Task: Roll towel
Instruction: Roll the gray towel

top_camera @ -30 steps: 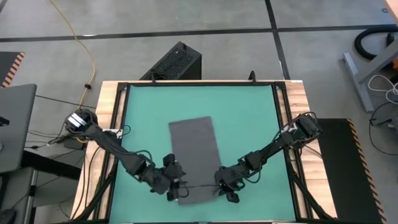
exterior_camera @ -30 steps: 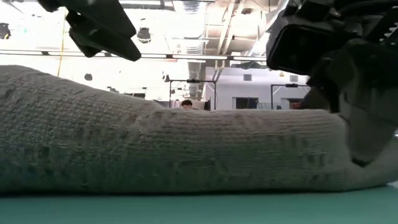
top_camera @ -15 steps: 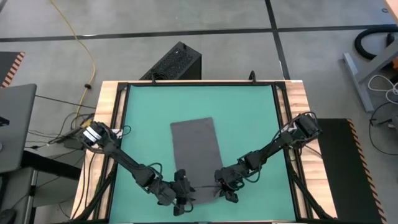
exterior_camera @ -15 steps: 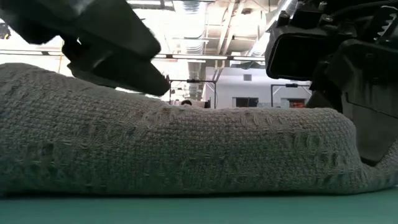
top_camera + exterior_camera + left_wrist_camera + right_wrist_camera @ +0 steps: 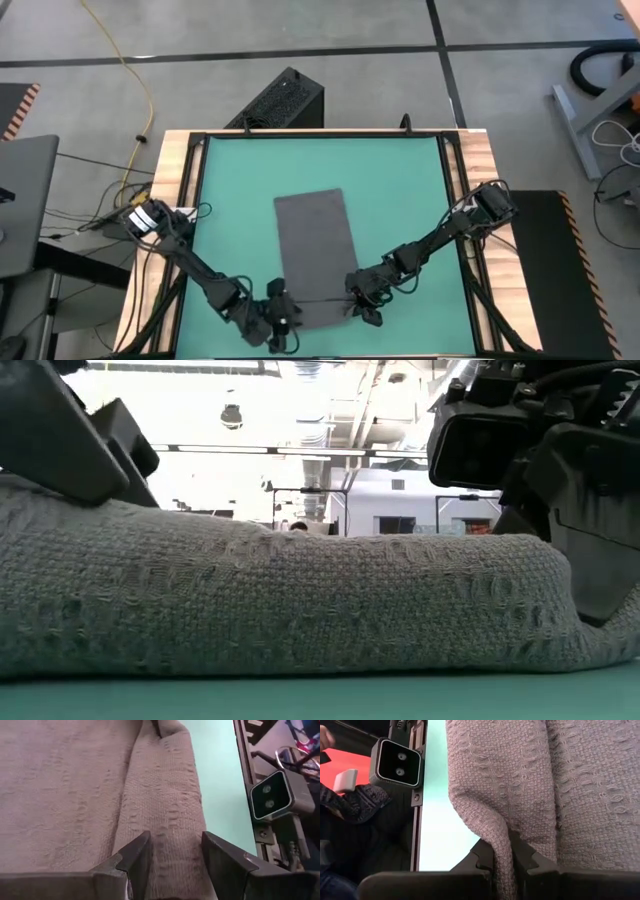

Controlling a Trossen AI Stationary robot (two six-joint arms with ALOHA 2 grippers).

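Towel (image 5: 314,250) lies flat on the green mat (image 5: 400,190), a dark grey rectangle running from mid-mat toward the near edge of the desk (image 5: 480,160), and its near end is folded up into a low roll. Down at that near end both arms are in play. The right gripper (image 5: 362,312) sits at the roll's right corner, jaws clamped tight on a pinched ridge of the cloth; the right wrist view shows the weave squeezed between the 2 dark fingers (image 5: 482,857). The left gripper (image 5: 280,322) is at the roll's left corner, jaws spread apart, with the rolled edge running between the fingers (image 5: 135,857) and nothing pinched. From desk height the roll (image 5: 300,600) fills the picture as a long grey hump resting on the mat, dark gripper parts looming over both ends. A small grey camera (image 5: 397,762) is fixed to the desk's dark frame just past the roll.
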